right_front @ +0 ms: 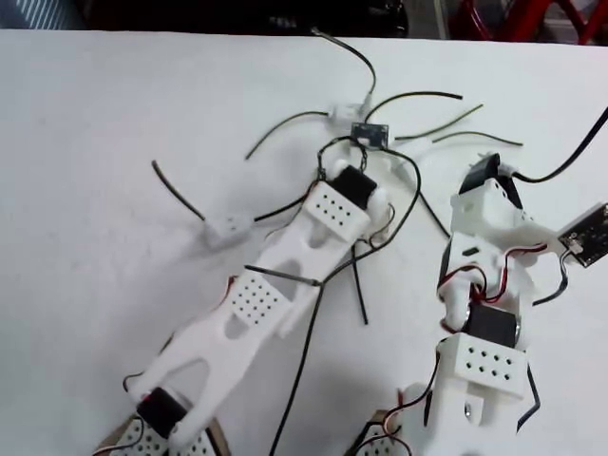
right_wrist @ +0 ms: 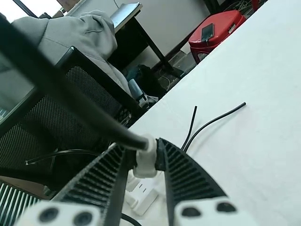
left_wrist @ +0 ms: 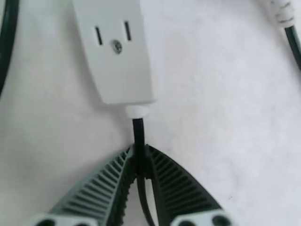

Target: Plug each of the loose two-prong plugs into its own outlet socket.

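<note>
The left gripper (left_wrist: 139, 153) pinches the black cord (left_wrist: 138, 129) just behind a white two-slot outlet socket (left_wrist: 115, 47), while the right gripper (right_wrist: 141, 147) clamps a white plug (right_wrist: 146, 162).

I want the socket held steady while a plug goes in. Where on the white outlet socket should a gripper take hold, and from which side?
Probably across the two long flat sides of the outlet socket, near its cord end, coming in along the cord. It lies flat with the slots up, so that leaves them free. The left gripper is shut on the cord only.
</note>
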You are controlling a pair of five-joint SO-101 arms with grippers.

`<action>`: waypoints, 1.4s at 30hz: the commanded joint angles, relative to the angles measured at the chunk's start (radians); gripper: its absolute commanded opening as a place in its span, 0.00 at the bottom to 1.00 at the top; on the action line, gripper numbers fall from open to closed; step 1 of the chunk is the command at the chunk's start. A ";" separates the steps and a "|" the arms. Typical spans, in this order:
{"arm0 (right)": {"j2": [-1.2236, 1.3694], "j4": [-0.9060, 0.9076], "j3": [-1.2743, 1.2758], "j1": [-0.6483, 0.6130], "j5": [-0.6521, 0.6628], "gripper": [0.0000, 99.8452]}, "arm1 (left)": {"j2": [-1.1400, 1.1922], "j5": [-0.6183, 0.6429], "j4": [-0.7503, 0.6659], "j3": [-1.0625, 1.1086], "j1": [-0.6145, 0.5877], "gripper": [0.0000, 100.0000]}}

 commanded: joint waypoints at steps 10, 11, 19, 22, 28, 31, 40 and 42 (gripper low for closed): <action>-0.002 -0.024 -0.029 0.007 0.003 0.02 | -0.440 -0.098 0.028 0.489 0.062 0.02; -0.002 -0.024 -0.029 0.007 0.003 0.02 | -0.498 -0.098 0.026 0.563 0.065 0.02; -0.002 -0.024 -0.029 0.007 0.003 0.02 | -0.914 -0.114 0.021 1.102 0.087 0.02; -0.002 -0.021 -0.029 0.007 0.003 0.02 | -1.030 -0.150 0.005 1.303 0.087 0.02; -0.002 -0.018 -0.028 0.001 0.003 0.02 | -1.259 -0.250 -0.178 1.726 0.016 0.02; -0.002 -0.016 -0.020 -0.030 0.032 0.02 | -1.395 -0.325 -0.295 1.915 -0.048 0.02; -0.002 -0.001 0.000 -0.134 0.120 0.02 | -1.753 -0.606 -0.488 2.265 -0.228 0.02; -0.002 0.018 0.005 -0.166 0.158 0.02 | -1.782 -0.660 -0.483 2.282 -0.260 0.02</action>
